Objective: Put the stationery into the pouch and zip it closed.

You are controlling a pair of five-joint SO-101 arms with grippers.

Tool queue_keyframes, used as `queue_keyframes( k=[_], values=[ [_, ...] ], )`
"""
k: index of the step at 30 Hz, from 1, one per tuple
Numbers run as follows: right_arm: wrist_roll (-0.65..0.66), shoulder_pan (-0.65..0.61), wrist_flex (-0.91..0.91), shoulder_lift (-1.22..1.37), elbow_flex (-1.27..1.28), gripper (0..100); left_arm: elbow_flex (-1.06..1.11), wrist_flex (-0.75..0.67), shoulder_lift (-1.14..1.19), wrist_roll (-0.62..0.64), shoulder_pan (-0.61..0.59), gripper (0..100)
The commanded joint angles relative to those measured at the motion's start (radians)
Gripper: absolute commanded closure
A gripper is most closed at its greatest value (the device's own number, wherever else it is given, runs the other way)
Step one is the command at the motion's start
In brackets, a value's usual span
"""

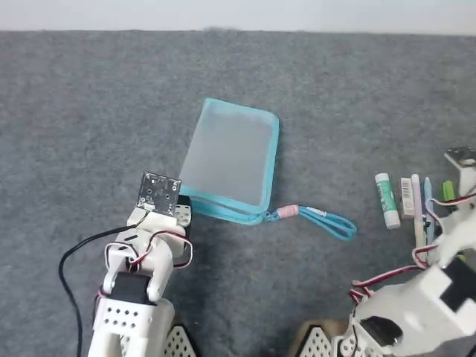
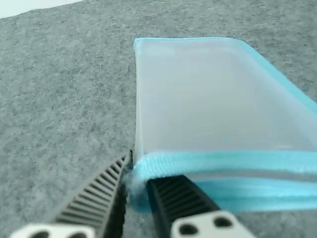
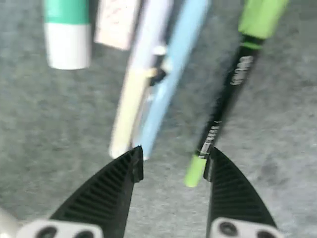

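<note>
On grey felt, the left gripper (image 2: 138, 171) pinched the pouch (image 2: 213, 99) corner, while the right gripper (image 3: 174, 153), half open at the pens' (image 3: 173, 74) tips, might slip and scatter them.

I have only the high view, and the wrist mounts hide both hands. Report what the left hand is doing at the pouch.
Observer: The left hand is shut on the pouch, pinching its teal-edged corner.
Operator: Now give me the right hand's state.
Observer: The right hand is open and holds nothing.
Operator: Name what sits inside its opening.
Observer: The light-green end of the green-and-black pen, lying on the table.
</note>
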Motion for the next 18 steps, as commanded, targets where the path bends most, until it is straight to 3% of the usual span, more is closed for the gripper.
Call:
queue_keyframes(
  k=[1,11,18],
  values=[
    [0.060,0.027,-0.022,0.018,-0.091,81.5,-0.019,-0.002,0.003,0.014,0.006,99],
    [0.091,0.042,-0.081,0.156,-0.117,82.2,-0.019,-0.002,0.003,0.014,0.006,99],
    [0.089,0.070,-0.128,0.182,-0.118,92.8,-0.019,-0.002,0.003,0.014,0.006,99]
  ],
)
